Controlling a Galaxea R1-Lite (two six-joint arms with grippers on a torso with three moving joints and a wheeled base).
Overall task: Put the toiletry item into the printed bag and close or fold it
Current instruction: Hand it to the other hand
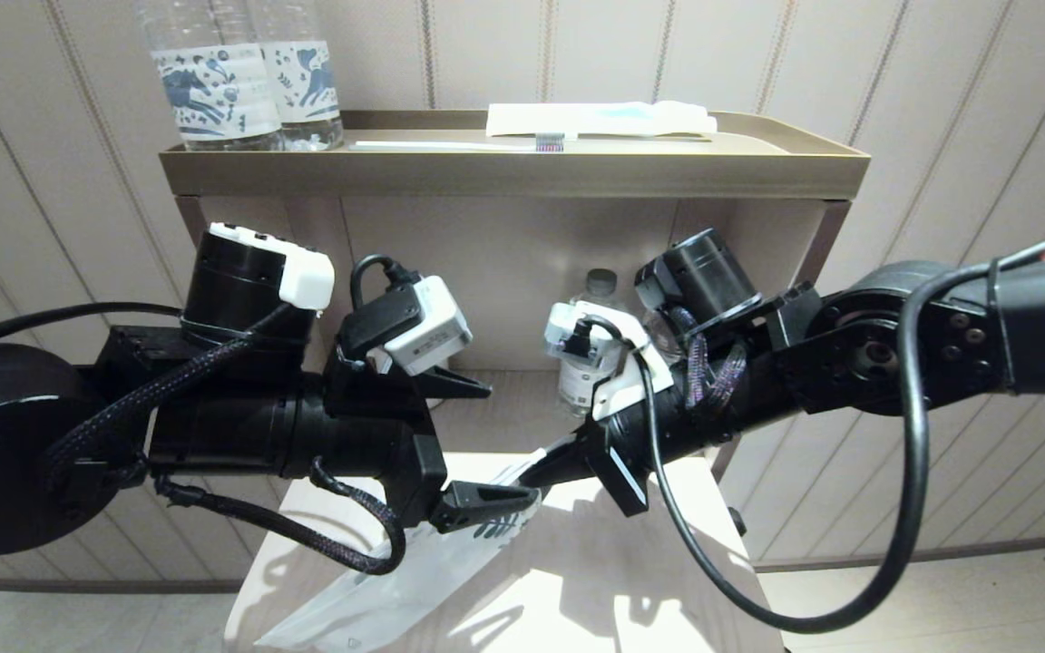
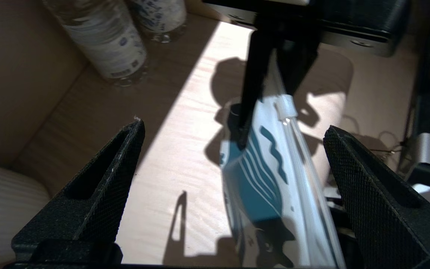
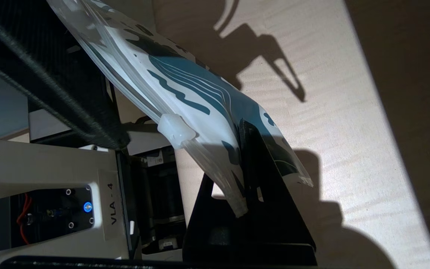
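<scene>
Printed bag [image 3: 185, 89] with white slider [image 3: 174, 130], corner pinched in right gripper [image 3: 250, 168] above the table [image 3: 349, 123]

White printed bag [image 3: 185, 86] bears teal-blue leaf print; its slider [image 3: 174, 130] is white.

The printed bag [image 1: 414, 571] is hung over the lower table [image 1: 631, 580] at frame centre-bottom, pinched at its upper corner by the right gripper [image 1: 532, 472], with the left gripper [image 1: 473, 440] spread just left of it, bottles [image 1: 241, 77] and a tray [image 1: 513, 168] parked up top.
</scene>
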